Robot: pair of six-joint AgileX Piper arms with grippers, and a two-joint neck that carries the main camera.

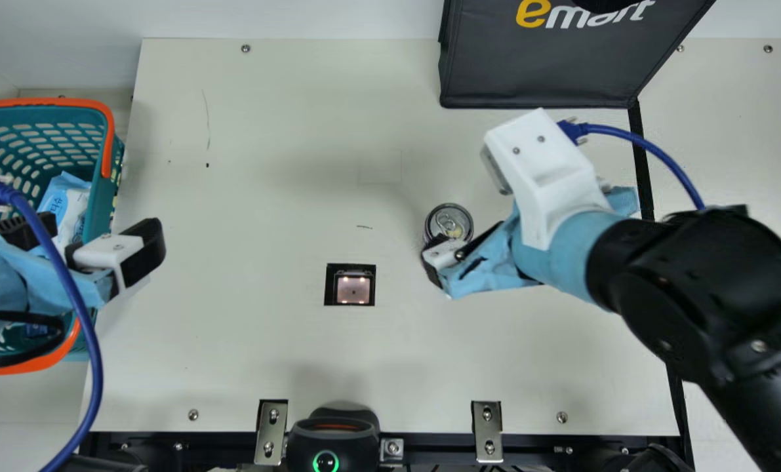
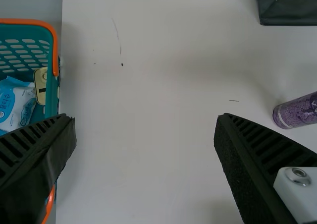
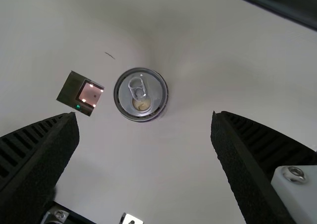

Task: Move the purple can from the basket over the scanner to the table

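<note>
The purple can [image 1: 449, 224] stands upright on the cream table [image 1: 265, 216], right of and slightly behind the square scanner [image 1: 350, 284]. My right gripper [image 1: 479, 233] is over the table beside the can, one fingertip near its front edge in the main view. In the right wrist view the can's top [image 3: 141, 95] shows ahead of the open right gripper [image 3: 143, 116], with nothing pinched. My left gripper [image 1: 92, 231] is open and empty over the right side of the teal basket [image 1: 105, 203]. The left wrist view shows the can's purple side [image 2: 298, 111] beyond the left gripper [image 2: 146, 117].
A blue-and-white pack [image 1: 65, 200] lies in the basket, and a tan-topped item [image 2: 41, 85] is beside it. At the back right stands a black bag [image 1: 534, 65]. A black device with a green ring [image 1: 328, 442] is at the front edge, near metal brackets [image 1: 487, 429].
</note>
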